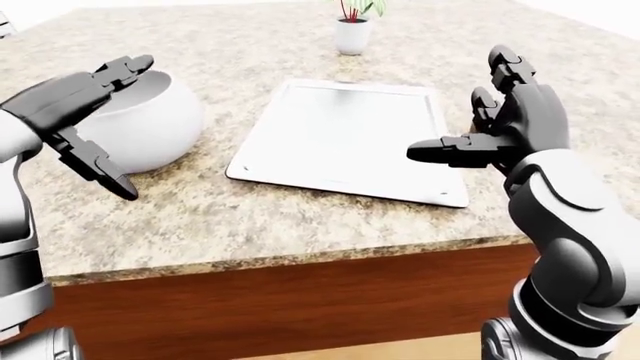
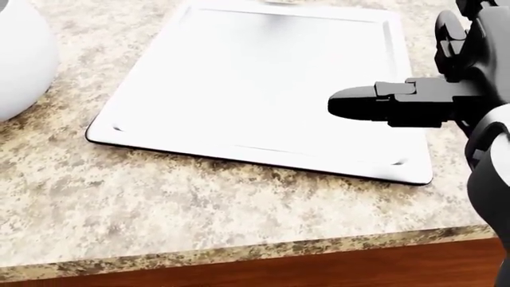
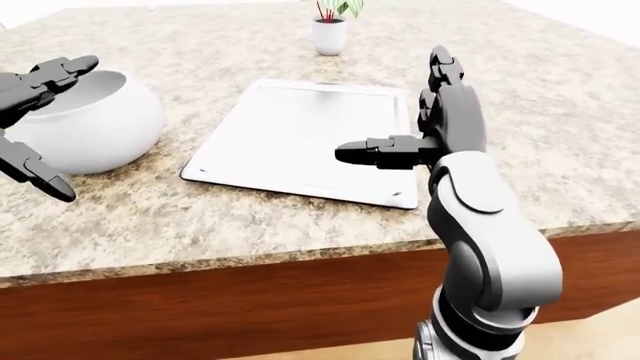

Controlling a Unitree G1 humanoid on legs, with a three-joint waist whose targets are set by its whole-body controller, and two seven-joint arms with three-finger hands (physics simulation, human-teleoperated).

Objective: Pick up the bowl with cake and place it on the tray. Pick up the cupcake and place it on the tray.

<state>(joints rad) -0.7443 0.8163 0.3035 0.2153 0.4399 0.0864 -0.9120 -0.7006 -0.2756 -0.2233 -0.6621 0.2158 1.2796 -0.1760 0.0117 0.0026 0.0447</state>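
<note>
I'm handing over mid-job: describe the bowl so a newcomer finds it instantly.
Start at the speckled granite counter with its flat silver tray in the middle. In the left-eye view, look left of the tray: the bowl is the big round white vessel standing apart from it, beside the open left hand. The only other white vessel, the small plant pot, is far smaller and holds leaves.

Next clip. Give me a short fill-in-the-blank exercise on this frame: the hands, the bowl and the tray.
1. The tray on the counter holds ____.
2. In the left-eye view, the white bowl lies to the ____ of the tray.
3. The fingers of the left hand and the right hand are ____, gripping nothing.
4. Past the tray's top edge stands a small potted ____.

Missing words: nothing; left; open; plant
</note>
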